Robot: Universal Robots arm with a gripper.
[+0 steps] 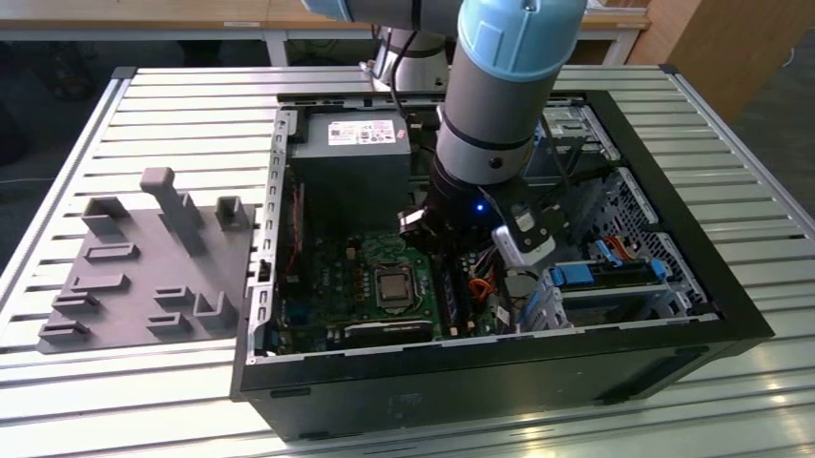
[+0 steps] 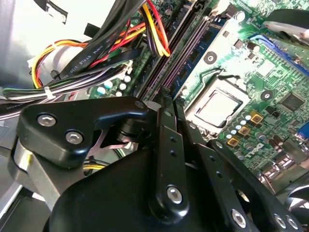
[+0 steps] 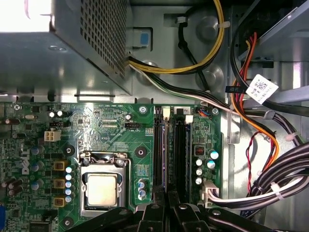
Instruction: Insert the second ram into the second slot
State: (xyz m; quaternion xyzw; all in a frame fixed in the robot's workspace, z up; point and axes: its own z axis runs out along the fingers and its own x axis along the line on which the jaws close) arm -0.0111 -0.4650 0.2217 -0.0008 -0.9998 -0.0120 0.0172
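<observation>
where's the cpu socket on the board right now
In the first wrist view the cpu socket sits on the green motherboard, beside the two long memory slots and below the metal power supply box. The end effector hangs over those slots.

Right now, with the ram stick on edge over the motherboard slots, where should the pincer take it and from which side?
Across its two flat faces at mid-length of the top edge, coming straight down. The ram stick looks thin and edge-up along the slots; cables crowd one side.

Matt black plastic gripper (image 2: 166, 104) links, shiny metal screws. Glossy green motherboard (image 3: 96, 130). Perforated grey metal power supply (image 3: 72, 43). Ribbed aluminium table (image 1: 166, 124).
</observation>
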